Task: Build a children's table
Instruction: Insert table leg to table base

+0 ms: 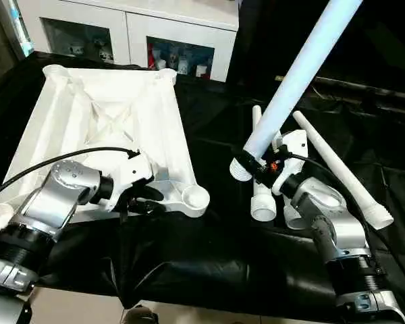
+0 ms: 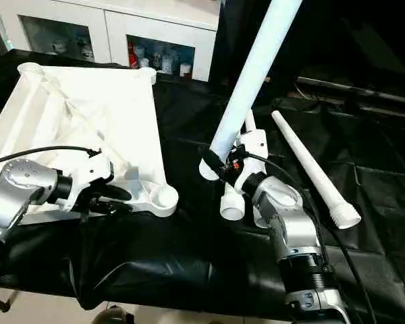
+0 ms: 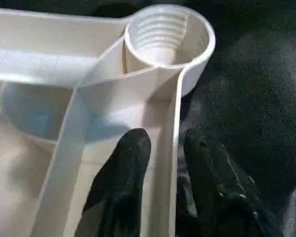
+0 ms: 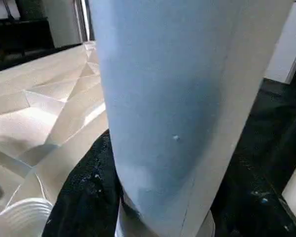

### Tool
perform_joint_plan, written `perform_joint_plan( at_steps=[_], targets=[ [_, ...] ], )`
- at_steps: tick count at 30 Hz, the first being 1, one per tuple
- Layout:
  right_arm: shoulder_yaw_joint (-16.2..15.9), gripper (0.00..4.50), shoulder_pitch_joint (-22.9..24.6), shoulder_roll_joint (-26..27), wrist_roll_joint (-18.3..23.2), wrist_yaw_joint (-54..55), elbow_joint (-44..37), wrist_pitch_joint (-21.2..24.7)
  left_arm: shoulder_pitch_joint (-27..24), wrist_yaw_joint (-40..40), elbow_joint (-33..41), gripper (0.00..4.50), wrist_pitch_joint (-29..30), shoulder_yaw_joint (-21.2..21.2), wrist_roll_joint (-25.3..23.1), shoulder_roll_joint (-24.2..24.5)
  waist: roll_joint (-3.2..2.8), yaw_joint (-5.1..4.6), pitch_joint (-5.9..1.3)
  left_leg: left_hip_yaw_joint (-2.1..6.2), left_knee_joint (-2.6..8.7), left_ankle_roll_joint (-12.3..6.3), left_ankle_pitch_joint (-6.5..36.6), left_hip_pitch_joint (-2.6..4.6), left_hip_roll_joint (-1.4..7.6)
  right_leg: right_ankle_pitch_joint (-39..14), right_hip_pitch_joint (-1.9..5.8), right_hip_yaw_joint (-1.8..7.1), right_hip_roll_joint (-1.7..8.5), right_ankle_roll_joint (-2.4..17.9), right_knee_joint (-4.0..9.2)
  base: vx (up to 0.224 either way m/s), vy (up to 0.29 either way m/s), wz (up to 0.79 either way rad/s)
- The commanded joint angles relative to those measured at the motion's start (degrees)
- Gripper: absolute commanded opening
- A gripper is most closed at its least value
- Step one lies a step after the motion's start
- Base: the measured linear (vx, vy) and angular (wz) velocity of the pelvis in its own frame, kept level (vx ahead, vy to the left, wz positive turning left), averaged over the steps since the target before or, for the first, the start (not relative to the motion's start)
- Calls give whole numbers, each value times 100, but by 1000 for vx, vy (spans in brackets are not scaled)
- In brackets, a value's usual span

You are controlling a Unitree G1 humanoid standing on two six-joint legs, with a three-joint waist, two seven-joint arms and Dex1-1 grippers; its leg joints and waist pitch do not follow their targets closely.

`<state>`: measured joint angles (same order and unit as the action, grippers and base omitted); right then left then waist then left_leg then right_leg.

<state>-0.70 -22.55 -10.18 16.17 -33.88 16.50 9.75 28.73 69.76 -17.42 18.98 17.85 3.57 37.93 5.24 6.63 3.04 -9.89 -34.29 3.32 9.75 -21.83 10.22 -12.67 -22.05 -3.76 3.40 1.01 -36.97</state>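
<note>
We keep the tabletop (image 1: pixel 101 128) underside-up at ten o'clock so its threaded corner socket (image 1: pixel 194 197) faces a leg. Our right gripper (image 1: pixel 264 167) clamps one raised leg (image 1: pixel 293 77); three lie at three o'clock. The left wrist view reveals our left gripper (image 3: pixel 163 163) straddling the rim.

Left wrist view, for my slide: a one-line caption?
Left gripper straddles the tabletop rim beside a threaded corner socket.
</note>
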Motion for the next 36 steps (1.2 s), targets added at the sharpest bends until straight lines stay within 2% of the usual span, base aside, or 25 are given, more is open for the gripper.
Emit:
perform_joint_plan(
  at_steps=[1,9,10,14,16,17,19,22,25,26,27,32,33,34,36],
  targets=[
    [-14,193,-67,-20,-18,24,23,-47,-53,-50,146,117,35,12,-111,78,-106,15,-326,114,484,239,1224,156,345,-824,192,328,569,1041,447,0,0,0],
    [10,193,-126,23,-60,40,135,-96,-180,-129,192,56,-5,4,-201,188,-110,18,-306,118,502,270,1402,168,346,-1124,168,335,574,990,478,0,0,0],
    [17,193,-128,26,-63,37,134,-93,-184,-137,204,38,12,-14,-188,186,-110,17,-308,119,502,276,1402,165,349,-1125,169,338,576,983,479,0,0,0],
    [74,193,-131,74,69,-16,143,36,-255,-27,355,22,118,-147,47,127,-108,13,-312,125,504,276,1399,162,352,-1136,172,337,584,987,473,0,0,0],
    [55,193,-131,85,128,-85,135,123,-282,-13,371,7,116,-162,79,122,-116,1,-319,125,503,253,1311,153,347,-962,179,331,564,1015,457,0,0,0],
    [30,193,-128,85,172,-154,122,201,-306,-13,376,3,107,-163,86,119,-131,-3,-322,124,501,248,1294,154,346,-892,182,332,562,1029,451,0,0,0],
    [-108,193,-121,72,405,-511,9,668,-411,-94,451,0,129,-209,179,0,-109,-20,-319,117,492,180,1254,152,346,-731,197,334,560,1075,450,0,0,0],
    [-145,193,-161,65,522,-649,-34,911,-463,-157,550,0,216,-199,225,-103,-95,-2,-320,110,483,133,1208,154,349,-821,205,336,576,1085,459,0,0,0],
    [-150,193,-410,43,709,-855,60,1375,-540,-447,668,0,296,-102,231,-505,-73,-7,-313,102,485,153,1191,157,357,-922,194,331,570,1089,465,0,0,0],
    [-150,193,-410,43,709,-855,60,1375,-540,-447,668,0,296,-102,231,-505,-79,-3,-313,105,482,152,1171,148,356,-952,203,333,578,1085,466,0,0,0],
    [-240,193,-517,1,673,-993,97,1467,-535,-621,634,0,278,-61,175,-692,-62,12,-304,93,475,145,1179,164,355,-1047,179,338,576,1041,482,0,0,0],
    [-421,193,-696,-80,531,-1160,203,1558,-536,-807,580,0,319,-39,109,-943,-28,46,-301,92,476,156,1127,158,354,-1220,176,337,575,911,498,0,0,0],
    [-472,193,-731,-103,477,-1182,235,1574,-540,-832,570,0,323,-30,87,-975,-7,40,-300,94,475,156,1123,146,346,-1278,183,334,576,893,505,0,0,0],
    [-656,193,-797,-186,249,-1208,335,1545,-554,-884,549,0,331,-9,21,-1017,1,48,-299,91,471,157,1127,151,350,-1352,178,337,585,851,517,0,0,0],
    [-748,193,-817,-229,134,-1221,387,1528,-561,-904,541,0,334,12,-32,-1011,18,54,-293,88,472,172,1101,154,343,-1446,172,335,580,801,527,0,0,0]
  ],
)
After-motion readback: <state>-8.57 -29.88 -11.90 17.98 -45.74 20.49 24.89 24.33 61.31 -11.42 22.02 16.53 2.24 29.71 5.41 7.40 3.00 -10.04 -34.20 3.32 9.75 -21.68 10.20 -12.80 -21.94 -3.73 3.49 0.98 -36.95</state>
